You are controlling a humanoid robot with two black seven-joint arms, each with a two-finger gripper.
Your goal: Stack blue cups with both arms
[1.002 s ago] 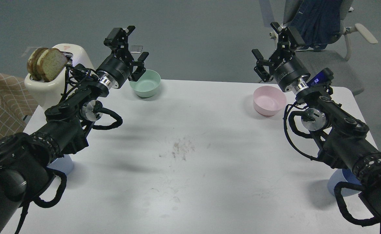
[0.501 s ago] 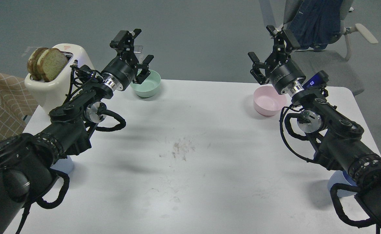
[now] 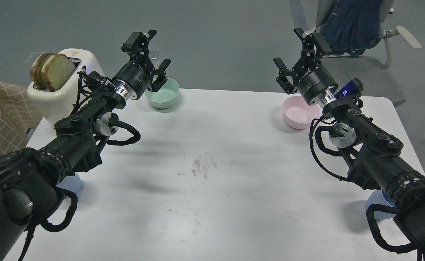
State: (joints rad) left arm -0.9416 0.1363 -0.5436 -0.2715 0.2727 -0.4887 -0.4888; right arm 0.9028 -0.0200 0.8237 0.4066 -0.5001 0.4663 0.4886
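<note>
One blue cup [image 3: 71, 183] stands on the table's near left, mostly hidden under my left arm. The other blue cup [image 3: 378, 207] stands at the near right, mostly hidden under my right arm. My left gripper [image 3: 150, 56] is open and empty, raised above the table's far left, next to the mint-green bowl. My right gripper [image 3: 294, 52] is open and empty, raised above the far right, over the pink bowl's far side. Both grippers are far from the cups.
A mint-green bowl [image 3: 163, 95] and a pink bowl [image 3: 297, 114] stand at the back of the white table [image 3: 212, 174]. A white toaster [image 3: 58, 87] with bread slices is at the far left. An office chair [image 3: 357, 25] stands beyond the table.
Both arms shifted slightly: the left gripper moved a little right and the right gripper moved left. Both grippers stayed open and empty.
</note>
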